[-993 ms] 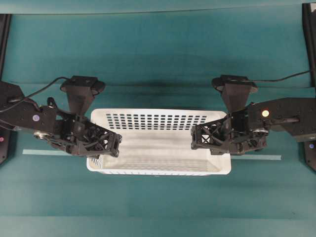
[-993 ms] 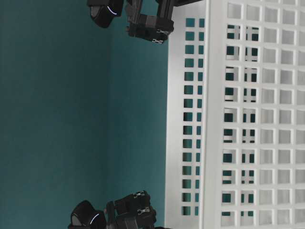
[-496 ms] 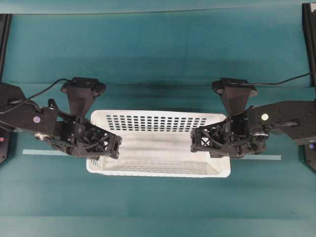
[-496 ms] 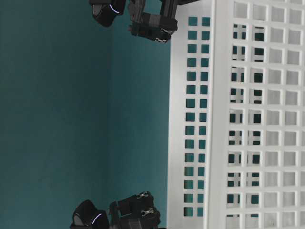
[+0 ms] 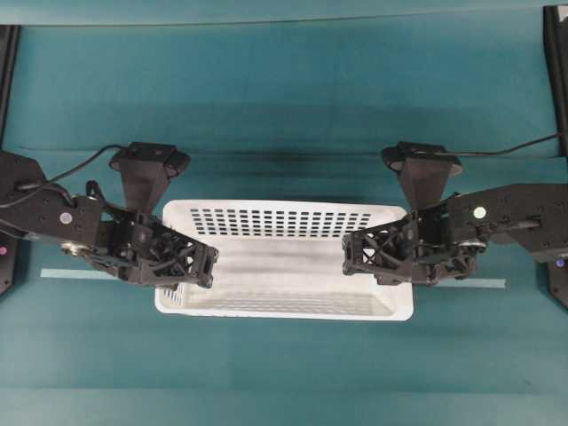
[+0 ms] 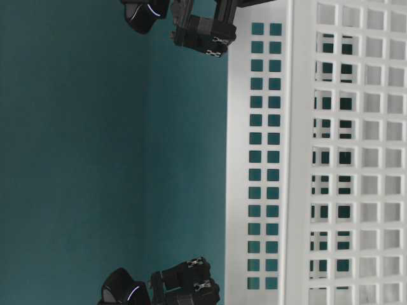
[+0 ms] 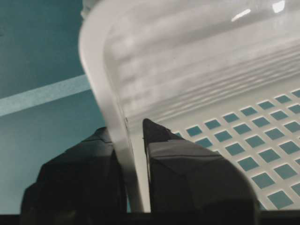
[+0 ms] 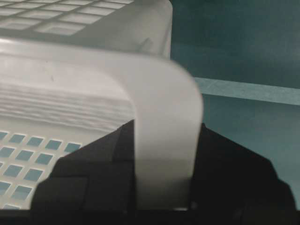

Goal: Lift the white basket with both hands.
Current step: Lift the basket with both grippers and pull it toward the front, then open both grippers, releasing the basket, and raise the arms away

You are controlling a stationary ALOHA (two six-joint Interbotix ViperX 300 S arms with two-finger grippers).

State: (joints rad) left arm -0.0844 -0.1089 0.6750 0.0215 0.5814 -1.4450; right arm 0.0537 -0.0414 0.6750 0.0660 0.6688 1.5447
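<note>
**Both grippers clamped on the basket ends**

I see the white basket [image 5: 284, 257] at the middle of the teal table [image 5: 284, 106], between my 2 arms. My left gripper [image 7: 133, 154] is pinched on its left end wall, 1 finger inside and 1 outside. My right gripper [image 8: 161, 159] likewise clenches the right rim. A pale tape strip [image 5: 475, 283] runs behind it.

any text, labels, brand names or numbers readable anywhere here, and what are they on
None: no readable word, number or brand shows in any view.
The white basket is plain, with only rows of holes.
The tape strip on the teal table is blank.
The arms carry small coloured dots, not writing.
The left pincer and right pincer, each closed on a basket wall, bear no marking.
</note>
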